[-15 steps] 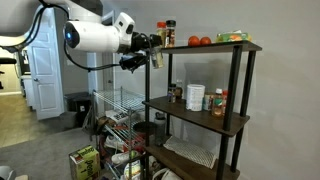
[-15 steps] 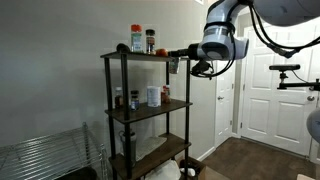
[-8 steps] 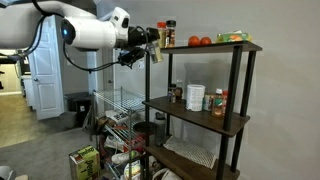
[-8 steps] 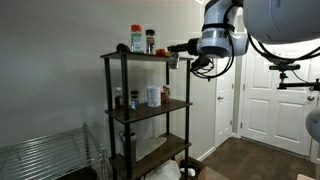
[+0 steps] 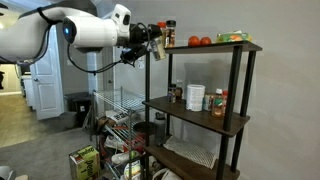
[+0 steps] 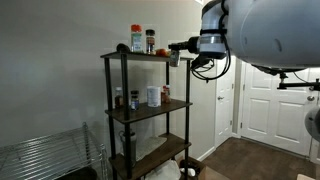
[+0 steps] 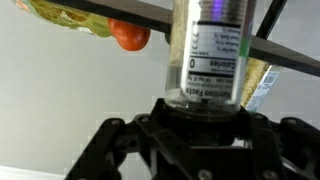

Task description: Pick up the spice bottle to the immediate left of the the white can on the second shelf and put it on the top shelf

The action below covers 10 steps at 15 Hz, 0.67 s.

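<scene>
Right now the gripper (image 7: 203,102) is clamping the spice bottle (image 7: 212,50), with the jaws squeezing its top end from both sides and the label facing the wrist camera. The bottle is hanging down below the fingers beside the edge of the top shelf (image 7: 140,10); I can't tell whether it is touching the board. In an exterior view the gripper (image 5: 150,47) is holding it just beside the rack's corner post at top-shelf height, well clear of the second shelf (image 5: 195,113). The white can (image 5: 196,97) is sitting on that second shelf. Tomatoes (image 5: 200,41) and two jars (image 5: 168,33) are taking up part of the top board, so the corner nearest the gripper is looking like the free spot. Judging by its size, the bottle is likely light. Its wall is looking rigid, smooth and clear, so probably slippery, and breakable if it is glass. Gripping around the cylinder's top end seems right. The end inside the jaws is hidden.
</scene>
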Tool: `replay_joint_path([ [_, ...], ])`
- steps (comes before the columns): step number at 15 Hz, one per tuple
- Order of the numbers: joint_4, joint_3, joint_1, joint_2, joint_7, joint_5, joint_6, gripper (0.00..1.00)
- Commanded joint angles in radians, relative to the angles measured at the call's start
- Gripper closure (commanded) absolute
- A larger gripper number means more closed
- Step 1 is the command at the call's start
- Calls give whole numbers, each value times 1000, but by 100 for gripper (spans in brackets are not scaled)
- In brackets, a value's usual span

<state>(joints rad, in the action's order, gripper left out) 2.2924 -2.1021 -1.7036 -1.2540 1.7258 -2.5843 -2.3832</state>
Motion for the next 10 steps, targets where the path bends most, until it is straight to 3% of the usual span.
replay_joint_path([
  [1, 8, 3, 53, -81, -90, -1, 52, 40],
  [10, 7, 10, 73, -99, -111, -2, 66, 40],
])
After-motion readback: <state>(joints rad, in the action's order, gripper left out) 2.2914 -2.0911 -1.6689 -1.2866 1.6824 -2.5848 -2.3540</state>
